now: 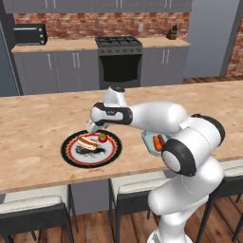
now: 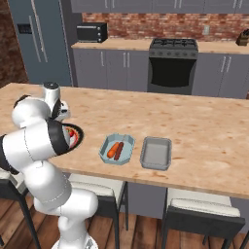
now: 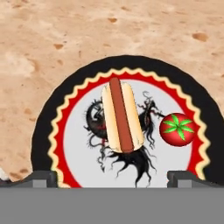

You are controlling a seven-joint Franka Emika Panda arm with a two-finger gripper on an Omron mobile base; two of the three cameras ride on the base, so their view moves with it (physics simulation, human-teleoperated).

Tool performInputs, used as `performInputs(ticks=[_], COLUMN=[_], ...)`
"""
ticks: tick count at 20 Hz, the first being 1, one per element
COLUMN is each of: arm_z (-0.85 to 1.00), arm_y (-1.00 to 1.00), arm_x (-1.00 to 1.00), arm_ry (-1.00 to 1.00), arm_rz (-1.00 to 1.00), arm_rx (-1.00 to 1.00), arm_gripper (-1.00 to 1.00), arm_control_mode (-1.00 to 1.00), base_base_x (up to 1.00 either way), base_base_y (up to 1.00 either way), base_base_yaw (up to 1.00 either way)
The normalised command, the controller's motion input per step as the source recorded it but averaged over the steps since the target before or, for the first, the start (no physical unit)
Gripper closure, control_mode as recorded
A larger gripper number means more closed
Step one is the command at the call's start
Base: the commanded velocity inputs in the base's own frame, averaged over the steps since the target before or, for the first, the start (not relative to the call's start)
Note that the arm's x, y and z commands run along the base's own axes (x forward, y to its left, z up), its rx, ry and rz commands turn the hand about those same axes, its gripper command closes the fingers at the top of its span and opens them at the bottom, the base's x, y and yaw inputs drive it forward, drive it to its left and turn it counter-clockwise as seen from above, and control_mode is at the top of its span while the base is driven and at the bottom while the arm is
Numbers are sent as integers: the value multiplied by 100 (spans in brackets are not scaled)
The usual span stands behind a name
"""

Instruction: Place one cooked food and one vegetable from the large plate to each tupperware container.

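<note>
The tool (image 1: 93, 127) hangs just above the far rim of the large plate (image 1: 69, 143), which lies on the table (image 1: 33, 123) near its front edge, left of the two containers. In the hand view the two finger tips (image 3: 41, 178) stand wide apart at the bottom corners with nothing between them, so the tool is fully open and carries nothing. On the large plate lie a hot dog (image 3: 121, 114), lengthwise along the view's vertical axis, and a tomato (image 3: 177, 129) just beside it, apart from the bun. The hot dog sits centred between the finger tips, which suggests it is the next grasp target; its long axis runs across the line joining the fingers, an orientation that should let the jaws close across the bun's narrow width. The nearer tupperware container (image 2: 116, 149) holds two items, one reddish and one orange, probably a sausage and a carrot, so it appears served. The second tupperware container (image 2: 156, 152), just to its right, is bare, and should receive the hot dog and the tomato. Judged so, the task is about half complete.
</note>
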Motion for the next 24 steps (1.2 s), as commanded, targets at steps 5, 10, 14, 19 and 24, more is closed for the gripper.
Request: performInputs(ticks=[5,10,14,19,24], arm_z=[-20,-35,-22,-17,-13], arm_y=[58,8,1,0,0], arm_x=[11,32,14,3,0], arm_ry=[0,0,5,0,0], arm_rz=[1,0,0,0,0], arm_rx=[-8,-12,-15,-9,-2], arm_gripper=[-100,-100,-100,-100,-100], arm_control_mode=[-100,-100,-100,-100,-100], base_base_x=[0,0,0,0,0], base_base_y=[0,0,0,0,0], base_base_yaw=[0,0,0,0,0])
